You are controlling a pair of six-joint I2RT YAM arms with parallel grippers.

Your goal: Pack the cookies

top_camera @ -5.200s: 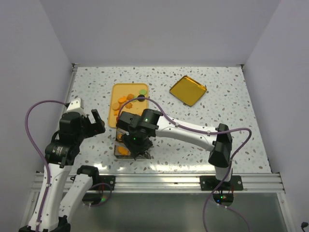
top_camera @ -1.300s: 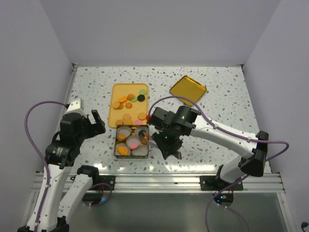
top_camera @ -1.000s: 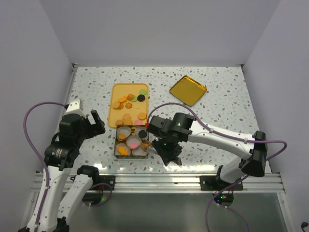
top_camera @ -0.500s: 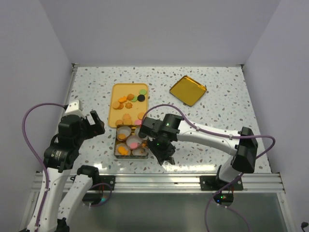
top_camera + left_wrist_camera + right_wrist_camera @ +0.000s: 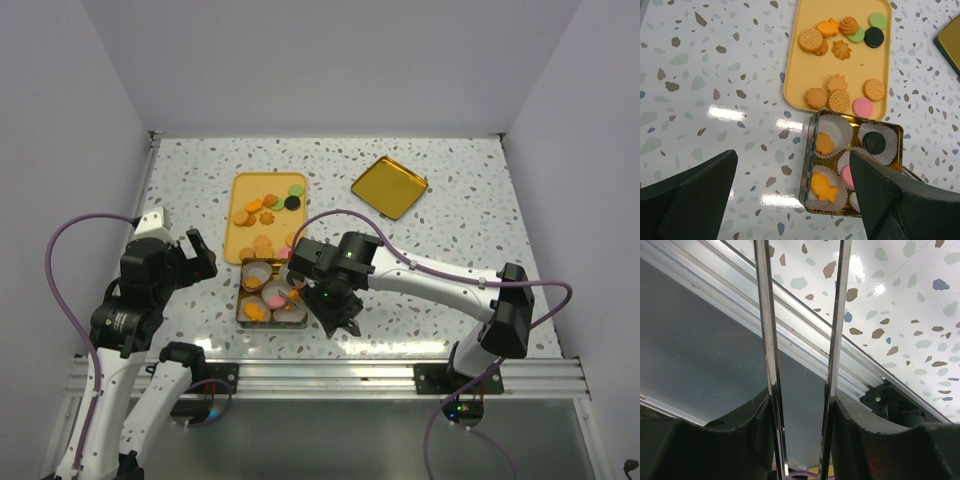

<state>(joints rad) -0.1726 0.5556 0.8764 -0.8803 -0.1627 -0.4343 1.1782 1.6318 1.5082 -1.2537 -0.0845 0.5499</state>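
Over on the left, our left gripper point(image 5: 196, 254) hangs above bare counter point(image 5: 700, 75), jaws spread wide, holding nothing. Next across, loose cookies point(image 5: 839, 100) lie on the yellow tray point(image 5: 795, 75). Just nearer us sits the tin point(image 5: 806, 170), with several paper cups point(image 5: 840, 129) already holding a cookie each. At the tin's right edge is our right gripper point(image 5: 335, 318). Its fingers stand apart with the tips out of sight, so we cannot tell whether a cookie sits between them. We judge this a placing step: come in low over a cup with room, release cleanly, then lift straight up without nudging the liners. Far right, the gold lid point(image 5: 389, 186) waits.
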